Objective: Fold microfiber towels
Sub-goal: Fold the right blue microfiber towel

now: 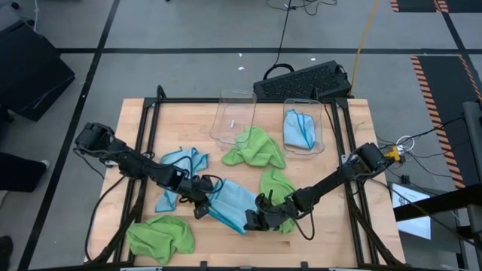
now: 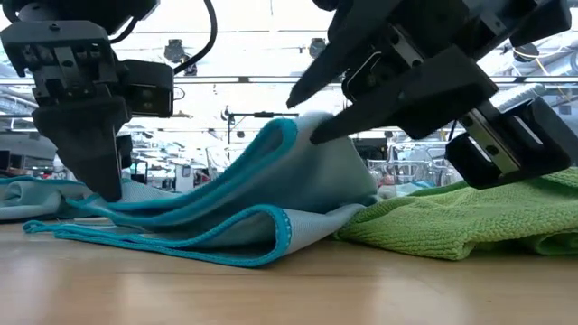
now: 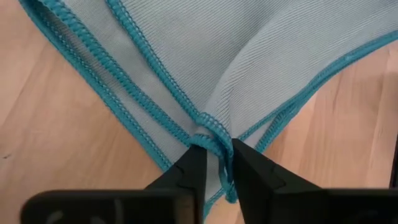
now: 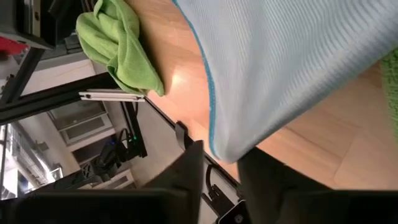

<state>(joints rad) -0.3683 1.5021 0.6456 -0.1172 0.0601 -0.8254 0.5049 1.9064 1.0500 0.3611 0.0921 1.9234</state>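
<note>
The whole table (image 1: pixel 301 158) is seen from straight above; at board height it is viewed level and close. The blue towel (image 1: pixel 233 205), mid-frame below, is shared by all views, each wrist camera being held right against it (image 3: pixel 249 68) (image 4: pixel 292 68)

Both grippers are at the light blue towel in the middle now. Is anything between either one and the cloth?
No. The left gripper has the light blue towel hem between its fingers, slightly parted. The right gripper is at the towel's other edge, cloth between its fingers. A green towel lies beside it, not in between.
</note>
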